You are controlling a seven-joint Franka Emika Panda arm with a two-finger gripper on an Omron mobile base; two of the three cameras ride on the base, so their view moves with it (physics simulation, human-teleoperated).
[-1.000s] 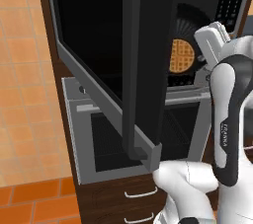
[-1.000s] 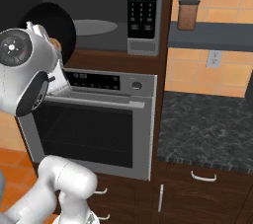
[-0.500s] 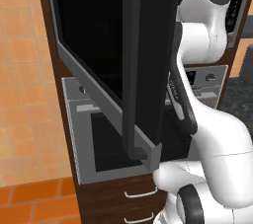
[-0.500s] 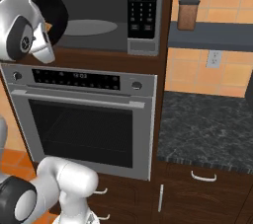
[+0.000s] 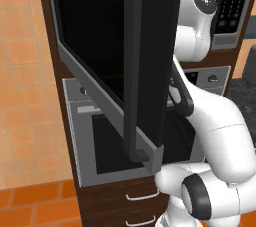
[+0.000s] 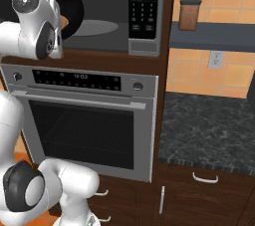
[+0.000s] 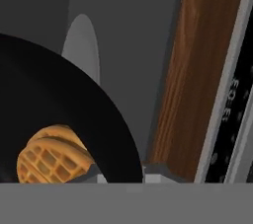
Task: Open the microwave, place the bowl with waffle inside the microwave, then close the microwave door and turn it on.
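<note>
The microwave (image 6: 144,46) stands open, and its door (image 5: 100,36) swings out wide to the left with its dark handle edge (image 5: 132,96) facing me. My gripper (image 7: 126,176) is shut on the rim of the black bowl (image 7: 59,114), which also shows as a dark disc (image 6: 75,11) at the mouth of the cavity. The golden waffle (image 7: 52,156) lies in the bowl near my fingertips (image 7: 158,171). Beyond the bowl, the grey turntable (image 6: 99,27) lies on the cavity floor. Whether the bowl is resting on anything, I cannot tell.
The keypad panel (image 6: 142,3) is at the microwave's right. A silver oven (image 6: 84,130) with a bar handle sits directly below. To the right are a dark stone counter (image 6: 209,125) and a shelf carrying a brown jar (image 6: 189,15). The open door blocks the left side.
My hand has risen a little at the microwave opening, carrying the bowl up and toward the cavity. In the left base view my arm now covers the waffle.
</note>
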